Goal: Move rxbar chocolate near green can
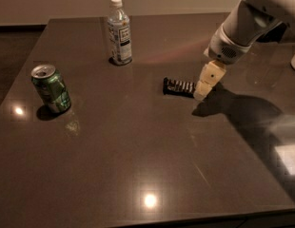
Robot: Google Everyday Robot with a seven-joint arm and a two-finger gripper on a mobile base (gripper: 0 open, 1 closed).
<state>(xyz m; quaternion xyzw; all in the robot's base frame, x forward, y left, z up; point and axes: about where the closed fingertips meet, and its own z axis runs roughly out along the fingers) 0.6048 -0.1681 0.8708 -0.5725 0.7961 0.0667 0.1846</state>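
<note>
Dark brown glossy tabletop (138, 165), ceiling lights reflected in it. Small flat rectangular rxbar chocolate (178, 86) in a black wrapper with pale lettering lies flat right of centre, its long side running left to right. Cream-coloured gripper (201, 95) on a white and grey arm (242, 27) reaches in from the upper right, angled downward. Its tip sits at the bar's right end and hides that end from view. Contact with the bar: cannot tell. Claw spread or pressed together: cannot tell from this angle. Dark shadow (238, 110) of the arm falls on the table just right of the tip. Shiny green can (51, 88) of aluminium, silver top with pull tab, stands upright near the left edge, well apart from the bar. Tall clear plastic bottle (119, 31), white cap and printed label, stands upright toward the far edge, further back than both can and bar.
</note>
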